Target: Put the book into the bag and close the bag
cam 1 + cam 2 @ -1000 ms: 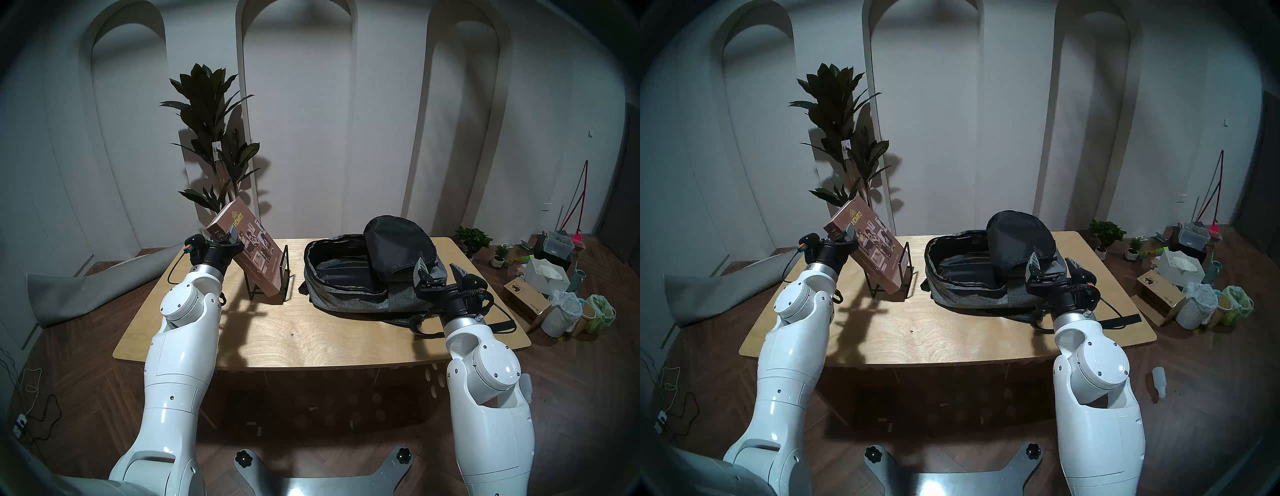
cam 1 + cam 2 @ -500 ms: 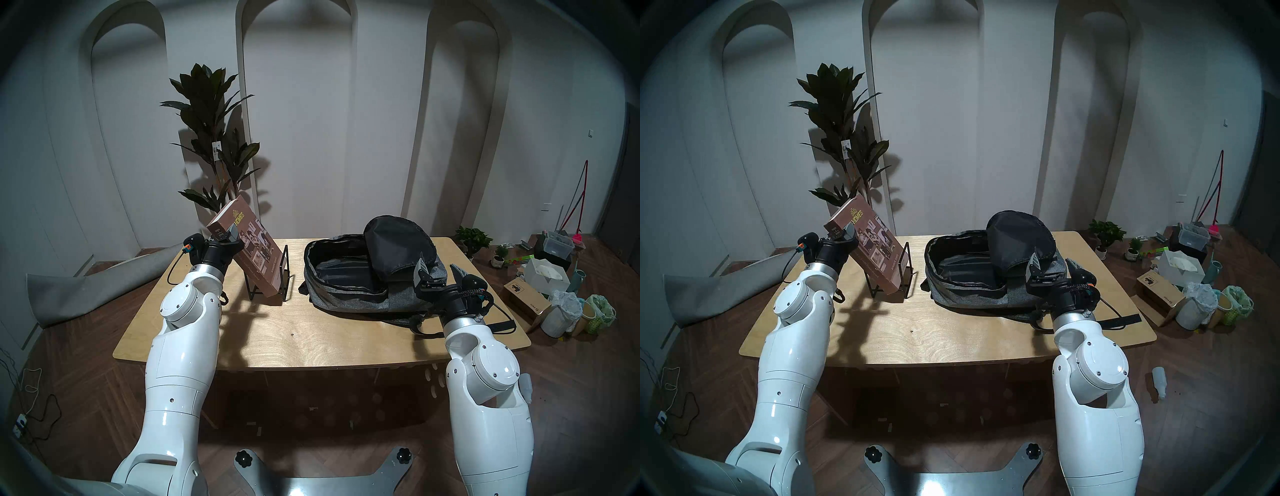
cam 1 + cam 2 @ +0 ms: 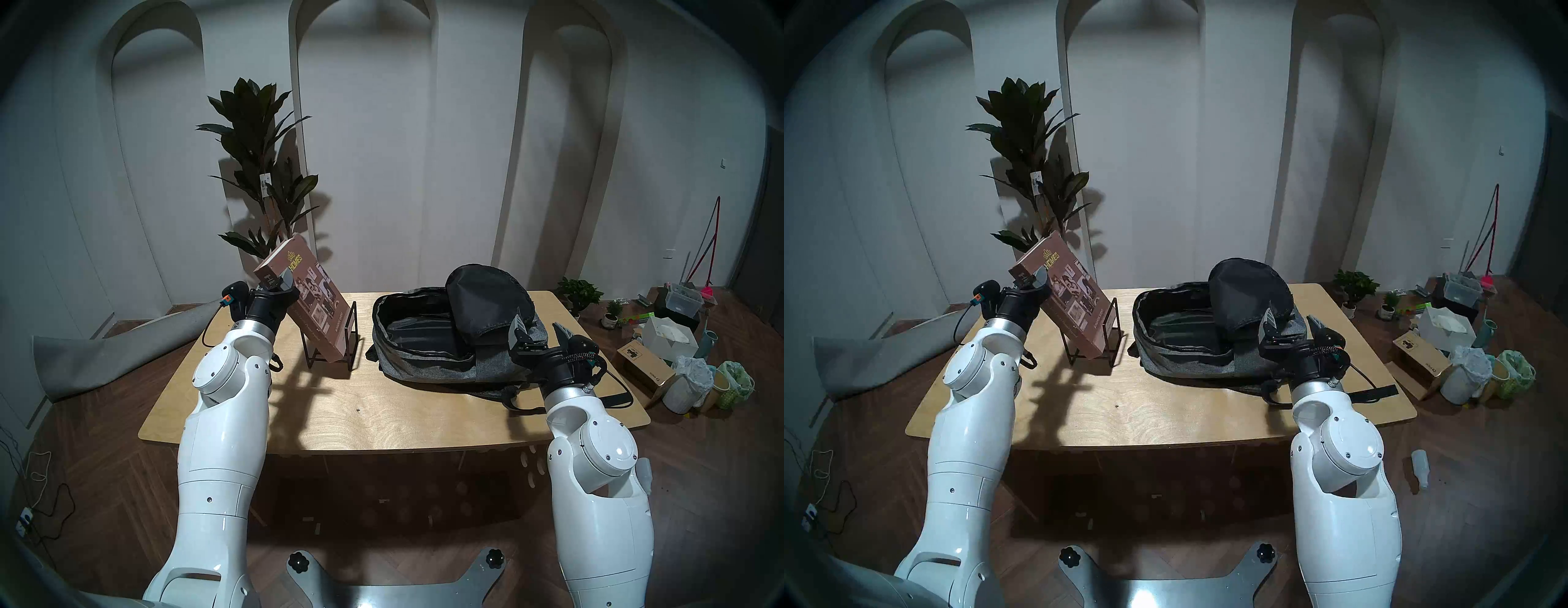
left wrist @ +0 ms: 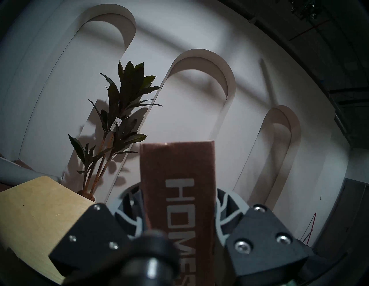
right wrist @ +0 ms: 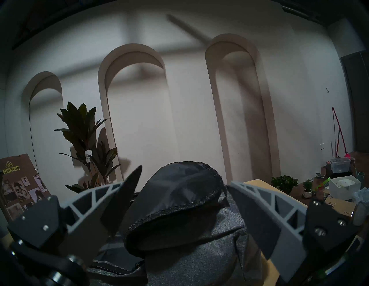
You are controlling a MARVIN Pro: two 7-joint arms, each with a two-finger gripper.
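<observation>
The brown book with yellow "HOMES" lettering leans steeply to the left, its lower end still inside the black wire stand. My left gripper is shut on the book's upper spine corner; in the left wrist view the spine fills the space between the fingers. The grey bag lies open on the table's right half, its black-lined flap folded back upright. My right gripper hangs open at the bag's right end, just in front of the flap, holding nothing.
The wooden table has bare surface in front of stand and bag. A tall plant stands behind the book. Black bag straps trail off the right side. Boxes and pots crowd the floor at right; a rolled grey mat lies at left.
My left gripper has risen a little, tipping the book more upright and raising it in the stand. The right arm has barely moved.
</observation>
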